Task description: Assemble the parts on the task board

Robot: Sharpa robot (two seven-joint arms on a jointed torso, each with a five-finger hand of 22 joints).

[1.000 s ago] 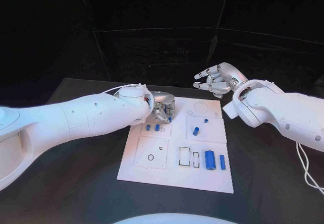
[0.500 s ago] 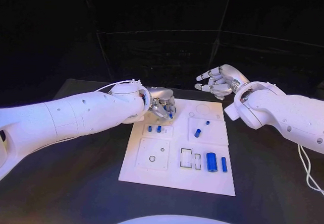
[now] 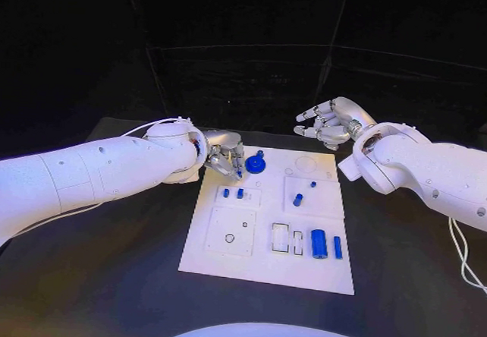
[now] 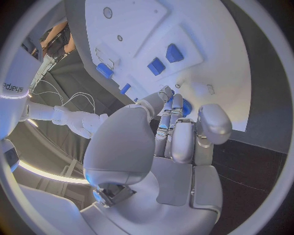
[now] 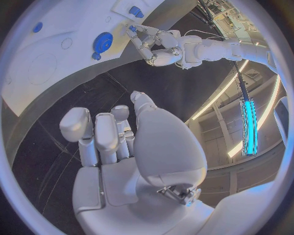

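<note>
While blue gear (image 3: 255, 165) lies on task board (image 3: 262, 270) — just beside left robot hand (image 3: 224, 159).

The head camera looks down on the board (image 3: 270, 250) from the near side. Each wrist camera sits close behind its own hand, facing the board's far end; both show the gear (image 5: 102, 41) there.

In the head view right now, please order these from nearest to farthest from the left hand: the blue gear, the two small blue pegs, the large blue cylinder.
From the left hand:
1. Blue gear, beside the fingers, at the board's far edge.
2. Two small blue pegs, just below the hand, left part of the board.
3. Large blue cylinder, near right part of the board.
</note>
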